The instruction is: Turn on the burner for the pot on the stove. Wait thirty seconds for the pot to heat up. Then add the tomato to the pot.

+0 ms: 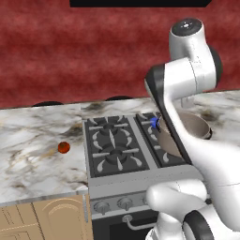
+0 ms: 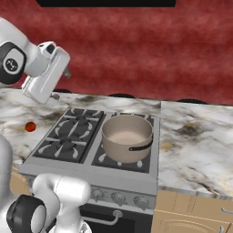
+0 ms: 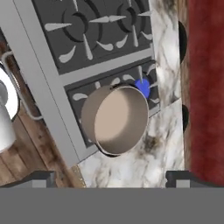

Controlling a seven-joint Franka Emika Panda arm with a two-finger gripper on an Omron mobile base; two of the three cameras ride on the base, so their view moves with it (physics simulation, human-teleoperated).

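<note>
The grey-tan pot (image 2: 127,137) stands on the right side of the stove (image 2: 68,136), its pale inside empty. From above, the pot (image 3: 115,119) lies in the middle of the hand view, with the burner's blue glow (image 3: 143,86) at its rim on the wall side. In the left base view the same glow (image 1: 153,122) shows beside the pot (image 1: 194,123), which my arm half hides. The tomato (image 1: 63,147) rests on the counter left of the stove (image 1: 112,140), and the right base view has the tomato (image 2: 30,126) too. My gripper (image 3: 111,178) hangs high above, open and empty.
Marble counter (image 2: 195,136) runs on both sides of the stove. A row of knobs (image 1: 124,203) and a bar handle line the stove front. A red wall (image 1: 70,56) backs the counter, with a dark hood above. Wooden cabinet doors (image 1: 42,220) sit below the left counter.
</note>
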